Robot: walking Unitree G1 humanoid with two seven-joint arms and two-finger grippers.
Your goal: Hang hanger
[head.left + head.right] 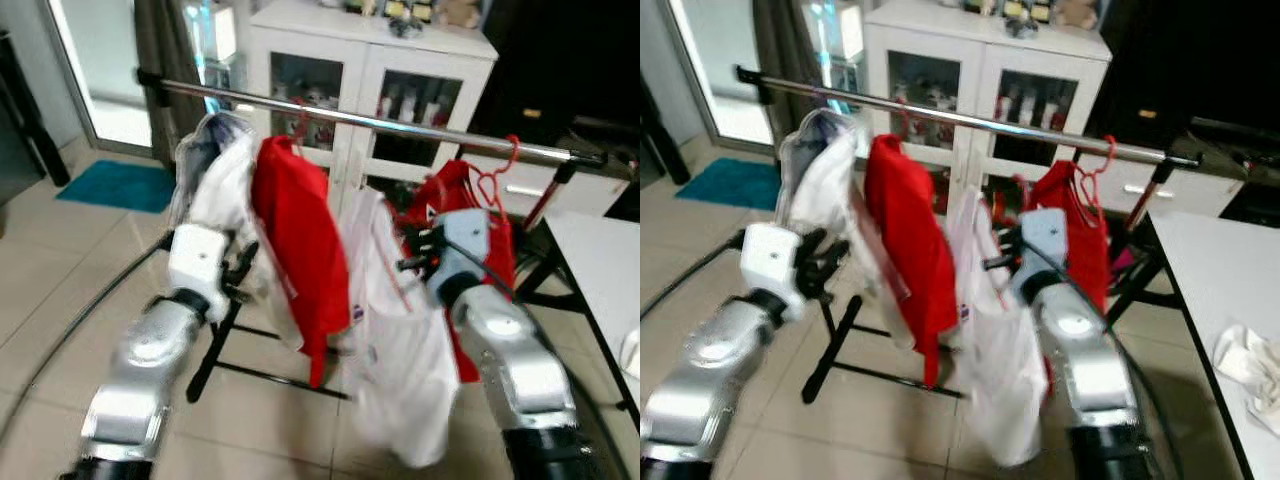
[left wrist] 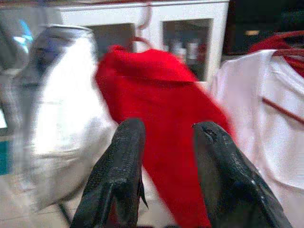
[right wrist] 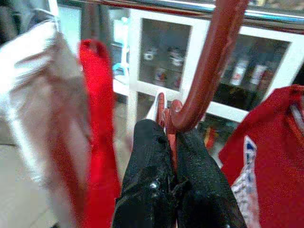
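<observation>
— Pale floor tiles (image 1: 60,300), a white glass-door cabinet (image 1: 370,70) at the back. What stood before it?

— 1 metal clothes rail (image 1: 400,125) ran across the room on a black stand (image 1: 215,350). Along it, from the rail's left end: a white garment in clear plastic (image 1: 215,190), then a red garment (image 1: 300,250). Toward the right end hung another red garment (image 1: 455,195), on a red hanger (image 1: 495,180).

— And the hanger being hung?

— The red hanger hook (image 3: 209,66) was pinched in the right tool (image 3: 173,137), whose 2 black fingers (image 3: 147,171) were pressed together on the hanger's neck. The hook's curved top was still short of the rail. A white shirt (image 1: 400,350) drooped from that hanger, below the rail's middle, between the 2 red garments.

— The other arm?

— The left tool (image 2: 164,137) was raised toward the red garment, near the plastic-covered one. Its 2 fingers (image 2: 121,161) stood spread, with nothing between them.

— Anything off to the side?

— A white surface (image 1: 1210,270) at the right, with a crumpled white cloth (image 1: 1250,360) near its right edge. A teal mat (image 1: 115,185) lay on the floor at the far left, by the doorway.
</observation>
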